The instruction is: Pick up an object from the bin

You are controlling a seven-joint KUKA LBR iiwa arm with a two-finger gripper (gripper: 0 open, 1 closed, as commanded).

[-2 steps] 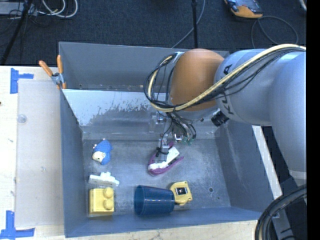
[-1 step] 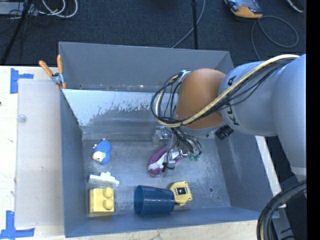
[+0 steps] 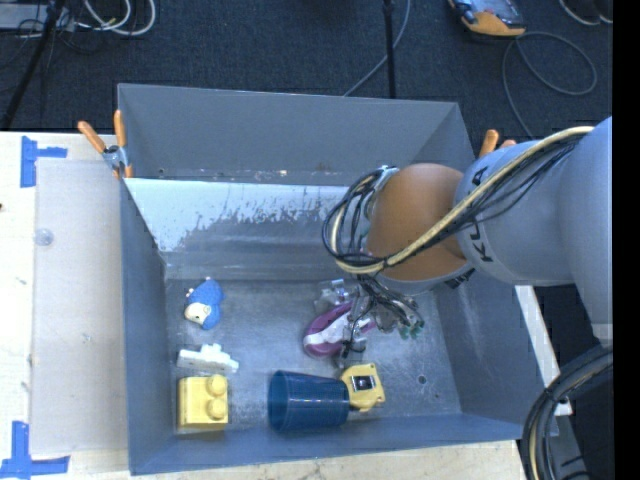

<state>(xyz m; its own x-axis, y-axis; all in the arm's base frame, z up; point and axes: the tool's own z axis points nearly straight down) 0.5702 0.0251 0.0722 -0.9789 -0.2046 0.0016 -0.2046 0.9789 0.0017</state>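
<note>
My gripper (image 3: 352,336) hangs below the orange wrist cover, low over the middle of the bin floor. Its fingers stand right at a purple and white thing (image 3: 326,332) lying there. Whether the fingers are round it I cannot make out. Just in front of the gripper a small yellow and black tape measure (image 3: 362,385) lies against a dark blue cup (image 3: 305,401) that is tipped on its side.
Along the bin's left side lie a blue and white figure (image 3: 203,304), a small white piece (image 3: 207,358) and a yellow block (image 3: 203,401). The arm and its cables cover the bin's right back part.
</note>
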